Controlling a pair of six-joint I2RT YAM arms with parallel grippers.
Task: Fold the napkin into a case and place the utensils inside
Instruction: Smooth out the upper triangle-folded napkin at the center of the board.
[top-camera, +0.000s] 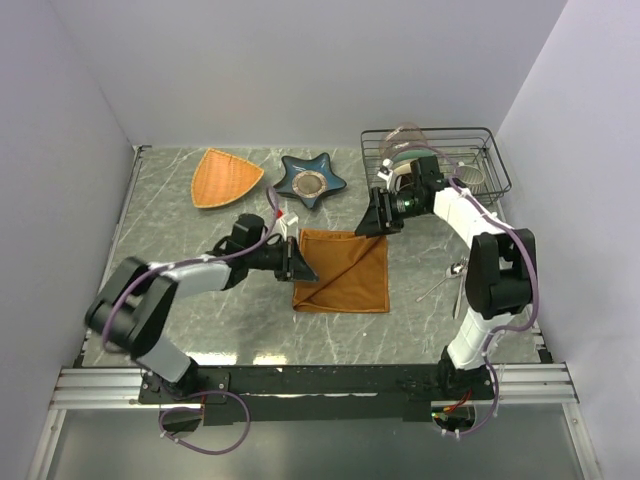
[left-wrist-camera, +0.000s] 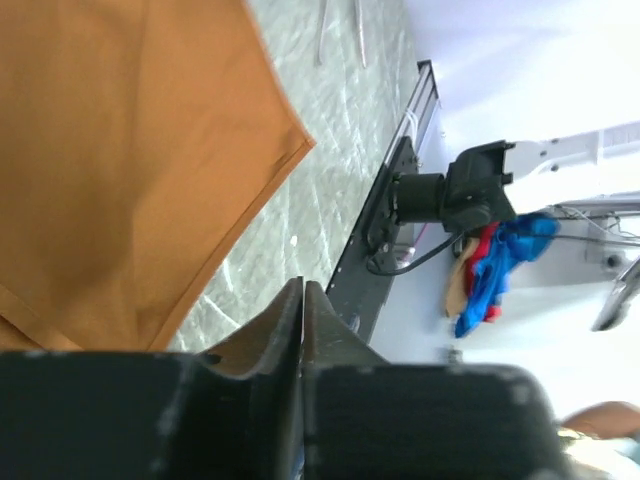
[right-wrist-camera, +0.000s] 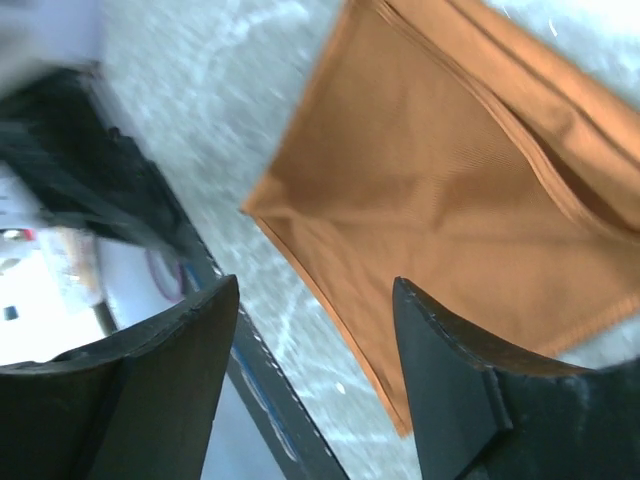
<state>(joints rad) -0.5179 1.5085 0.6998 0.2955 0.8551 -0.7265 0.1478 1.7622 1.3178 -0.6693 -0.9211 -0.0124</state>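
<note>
The rust-orange napkin (top-camera: 345, 272) lies flat in the middle of the table, with a folded layer showing along one edge in the right wrist view (right-wrist-camera: 450, 190). My left gripper (top-camera: 303, 270) hovers over the napkin's left edge. Its fingers (left-wrist-camera: 302, 285) are pressed together, and no cloth shows between the tips; the napkin (left-wrist-camera: 120, 160) lies below them. Just above the far right corner hovers my right gripper (top-camera: 372, 225), open (right-wrist-camera: 315, 290) with nothing between its fingers. The two silver utensils (top-camera: 452, 280) lie on the table right of the napkin, seen as thin lines (left-wrist-camera: 340, 40) in the left wrist view.
A black wire rack (top-camera: 490, 150) holding glassware stands at the back right. A blue star-shaped dish (top-camera: 311, 181) and a lighter orange woven triangular plate (top-camera: 225, 177) sit at the back. Walls close in on the left, right and rear.
</note>
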